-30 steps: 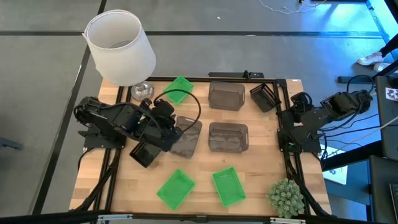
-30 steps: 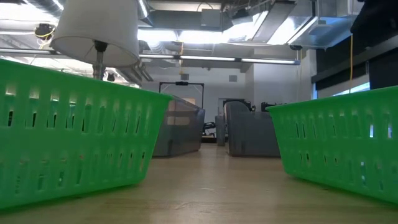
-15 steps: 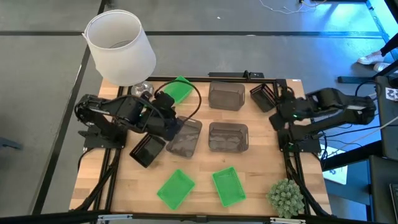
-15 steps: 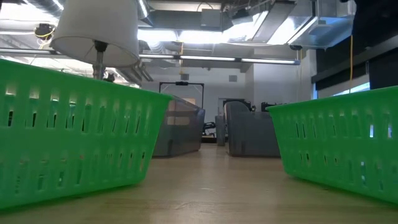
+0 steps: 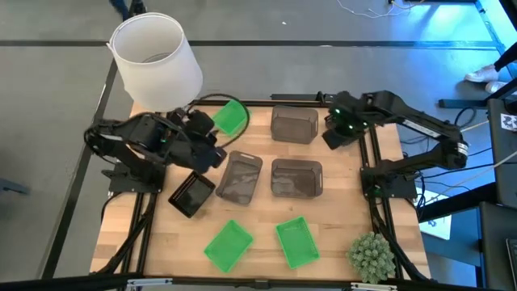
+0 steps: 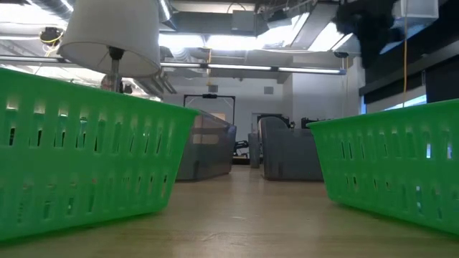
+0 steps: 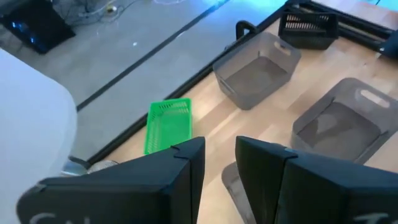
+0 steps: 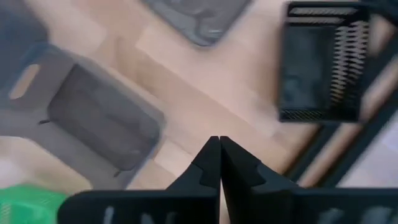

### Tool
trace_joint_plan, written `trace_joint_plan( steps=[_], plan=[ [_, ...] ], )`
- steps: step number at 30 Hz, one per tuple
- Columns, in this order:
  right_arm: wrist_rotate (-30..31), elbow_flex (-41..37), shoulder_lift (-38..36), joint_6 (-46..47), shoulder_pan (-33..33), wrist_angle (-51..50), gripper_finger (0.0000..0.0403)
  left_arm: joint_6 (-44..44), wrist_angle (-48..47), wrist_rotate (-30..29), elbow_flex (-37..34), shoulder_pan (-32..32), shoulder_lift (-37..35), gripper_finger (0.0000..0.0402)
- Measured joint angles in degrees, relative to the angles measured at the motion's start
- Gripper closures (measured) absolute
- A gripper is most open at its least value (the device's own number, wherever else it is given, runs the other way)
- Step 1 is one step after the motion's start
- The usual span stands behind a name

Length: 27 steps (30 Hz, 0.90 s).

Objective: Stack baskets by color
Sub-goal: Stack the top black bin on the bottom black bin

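Three green baskets sit on the wooden table: one at the far side (image 5: 230, 117) and two near the front (image 5: 228, 245) (image 5: 296, 241). Three grey-brown baskets (image 5: 294, 124) (image 5: 296, 178) (image 5: 240, 176) stand in the middle. One black basket (image 5: 191, 194) lies at the left, another (image 5: 340, 132) at the far right. My left gripper (image 5: 215, 153) hovers open beside the left grey basket, nothing between its fingers (image 7: 217, 162). My right gripper (image 5: 339, 121) is shut (image 8: 219, 146), pointing down over bare wood beside the far-right black basket (image 8: 323, 68).
A white lampshade (image 5: 155, 61) stands over the table's far left corner, close behind my left arm. A round green plant ball (image 5: 371, 256) sits at the near right corner. A black frame (image 5: 370, 162) borders the tabletop. Bare wood lies between the basket rows.
My right gripper has swung from the table's right edge toward the far side and left, tipping to point down beside the far-right black basket, and has stayed shut. My left gripper has drawn back and up from the left grey basket toward the table's far left. No basket has moved.
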Motion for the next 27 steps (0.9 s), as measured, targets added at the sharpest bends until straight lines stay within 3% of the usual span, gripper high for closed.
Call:
trace_joint_plan(
  steps=[4, 12, 18, 24, 27],
  plan=[
    [-6.2, 0.0, 3.7, -6.8, -3.9, 3.0, 0.0388, 2.2, 0.0, -0.7, 0.1, 0.0, -1.8, 0.0319],
    [-6.0, 0.0, 12.5, -12.4, -9.4, 3.5, 0.0369, 4.5, 0.0, -0.7, 0.0, 0.1, -2.0, 0.0319],
    [-5.7, 0.0, 17.5, -16.3, -12.5, 6.4, 0.0326, 5.8, 0.0, -0.6, 0.0, 0.1, -2.0, 0.0319],
    [2.3, 0.0, 20.8, -12.5, -15.6, 6.8, 0.0267, 5.6, 0.0, -0.6, 0.0, 0.1, -2.0, 0.0319],
    [2.5, 0.0, 22.2, -11.8, -17.6, 7.4, 0.0252, 5.5, 0.0, -0.6, 0.0, 0.1, -2.0, 0.0319]
  ],
)
